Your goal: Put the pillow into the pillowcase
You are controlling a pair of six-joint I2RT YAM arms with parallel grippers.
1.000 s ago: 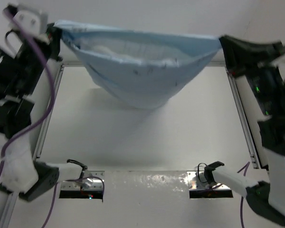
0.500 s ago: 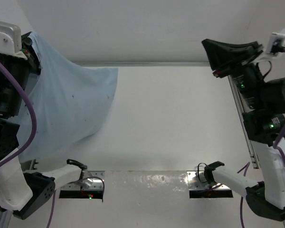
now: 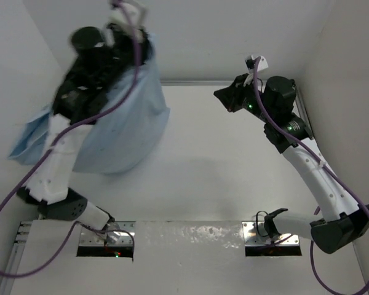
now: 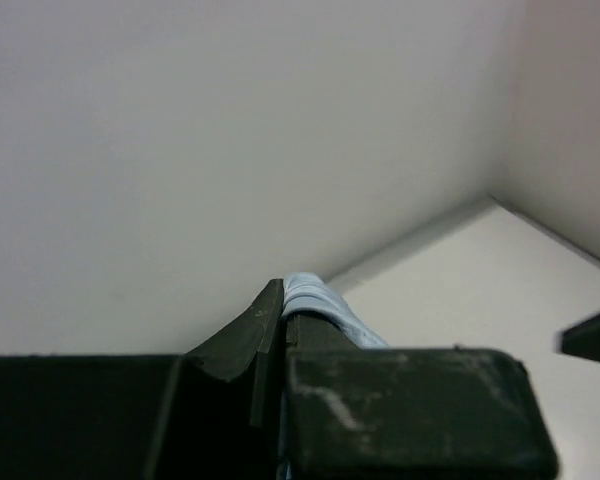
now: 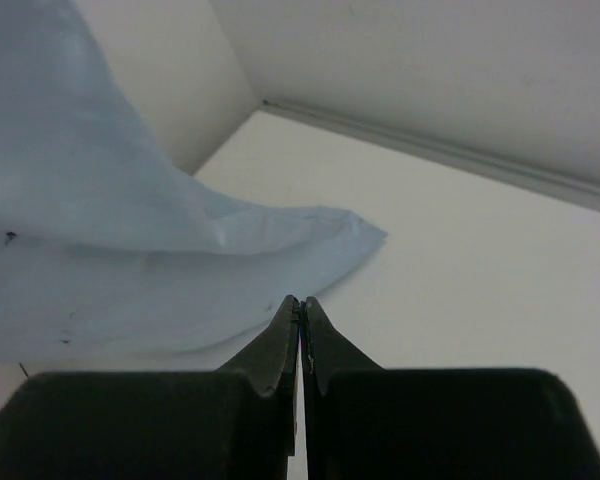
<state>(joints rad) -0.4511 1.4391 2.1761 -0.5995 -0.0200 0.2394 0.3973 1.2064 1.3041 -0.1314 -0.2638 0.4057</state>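
Observation:
The light blue pillowcase [image 3: 120,132] hangs bulging from my left gripper [image 3: 149,44], which is raised high at the back left and shut on a bunched edge of it [image 4: 315,300]. The sack's lower end hangs above the table at the left. The white pillow does not show as a separate thing; whether it is inside the sack I cannot tell. My right gripper [image 3: 224,97] is shut and empty, held above the table at the back right, pointing left toward the pillowcase [image 5: 130,260], apart from it.
White walls close the table at the back [image 3: 234,37], left and right. Metal rails [image 3: 304,114] run along the table's sides. Two arm base mounts [image 3: 104,239] sit at the near edge, with cables beside them.
The right gripper has let go of the pillowcase and swung inward, now shut and empty. The left arm has carried the pillowcase right, so it hangs from one corner.

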